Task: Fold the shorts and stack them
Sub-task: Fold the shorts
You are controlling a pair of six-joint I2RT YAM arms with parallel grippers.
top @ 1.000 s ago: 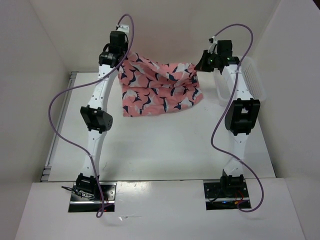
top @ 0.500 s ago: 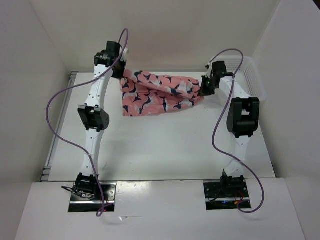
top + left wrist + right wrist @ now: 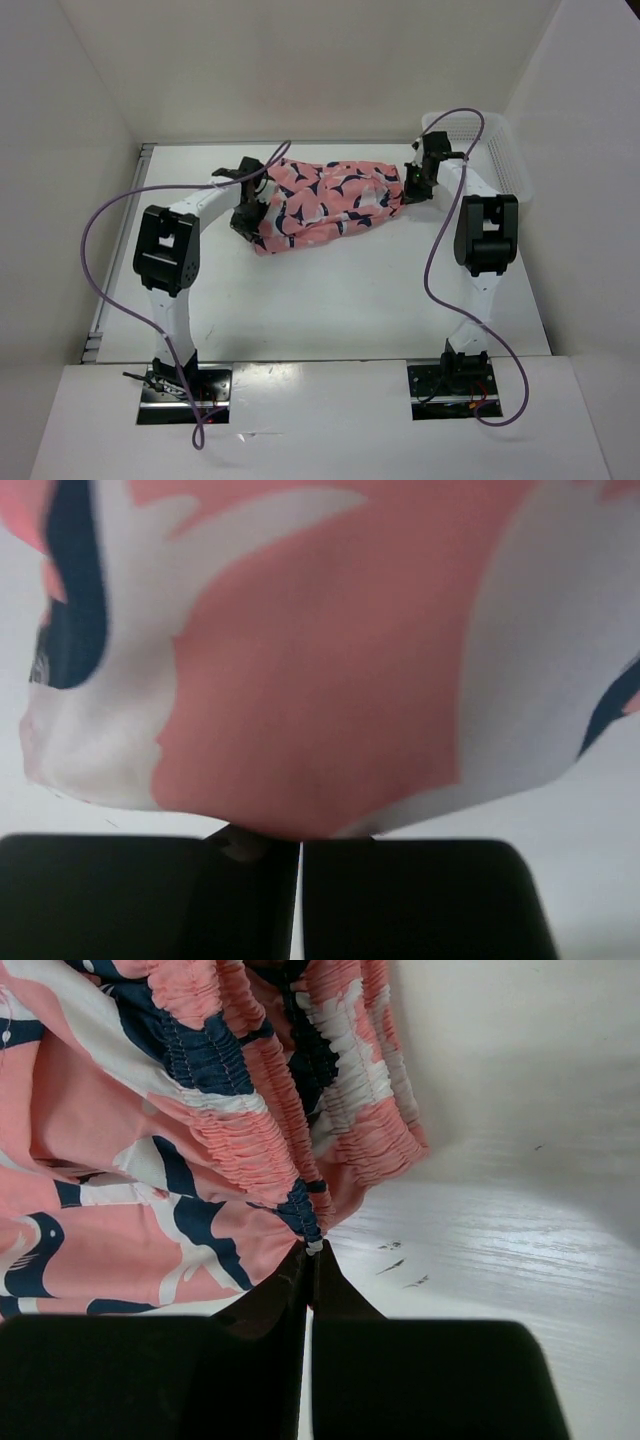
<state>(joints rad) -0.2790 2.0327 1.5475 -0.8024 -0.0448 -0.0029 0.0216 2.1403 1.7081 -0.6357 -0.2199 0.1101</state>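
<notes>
Between the left gripper [image 3: 300, 845] and the right gripper [image 3: 308, 1260], the shorts [image 3: 325, 200] lie as a long rumpled band on the tabletop [image 3: 330, 290], one end at each set of fingertips. Left gripper clenched on a cloth edge: its jaws meet, fabric comes straight out from between them and fills the view ahead. Right gripper pinched on the gathered elastic waistband at a stitched point, with bare tabletop just off to its right. White mesh basket [image 3: 505, 160] sits beyond the right gripper, apart from the cloth. Judgement: a fold is in hand, with the cloth doubled over itself but not yet flat. Next move probably calls for setting both held edges down squarely on the lower layer, then letting go and drawing back without dragging fabric. Stacking not yet begun.
</notes>
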